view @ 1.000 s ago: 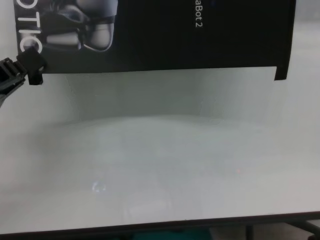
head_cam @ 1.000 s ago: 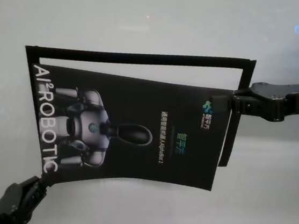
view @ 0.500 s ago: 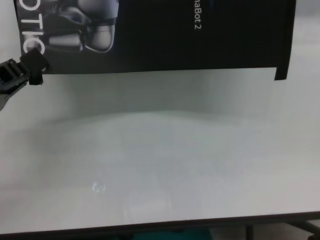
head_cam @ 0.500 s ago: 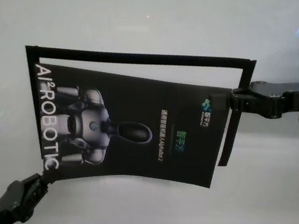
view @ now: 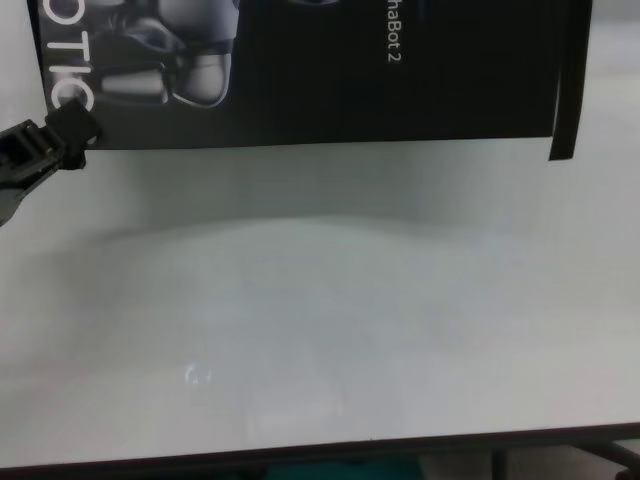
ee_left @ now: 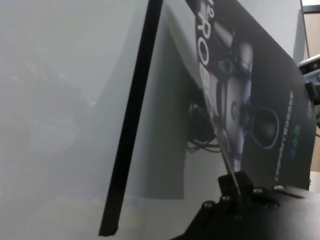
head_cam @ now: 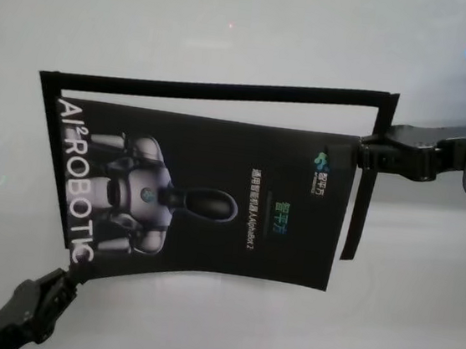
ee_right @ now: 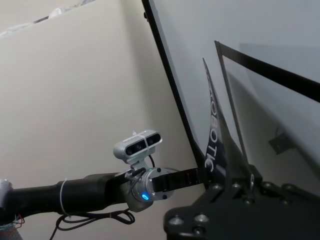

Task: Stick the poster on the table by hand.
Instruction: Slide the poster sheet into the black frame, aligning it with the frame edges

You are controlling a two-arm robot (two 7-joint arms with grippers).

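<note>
The poster [head_cam: 205, 197] hangs stretched between my two grippers above the table [head_cam: 233, 23], its black glossy face turned up toward my head, with the white "AI²ROBOTIC" lettering running along the edge on my left and the grey-white robot picture just beside it. It does not lie flat: the near edge curves in a shallow bow, and in the chest view the poster [view: 320, 70] casts a soft shadow on the pale tabletop [view: 320, 330] below, so that edge is clear of the surface. My left gripper [head_cam: 68, 274] holds the near corner on my left, just under the final "C" of the lettering; its jaws are pinched tight on the sheet, as the chest view shows with the dark fingertip [view: 72, 125] clamped at the poster's lower corner. My right gripper [head_cam: 355, 155] comes in level from my right and grips the far corner on that side, beside the small green-and-white logo, jaws closed on the edge there. Three narrow black strips frame the sheet: the long strip [head_cam: 226, 90] runs along the far side with pale table showing between it and the poster, another runs down the side on my left, and a short strip [head_cam: 358, 210] hangs down the side on my right, passing just under my right gripper.
</note>
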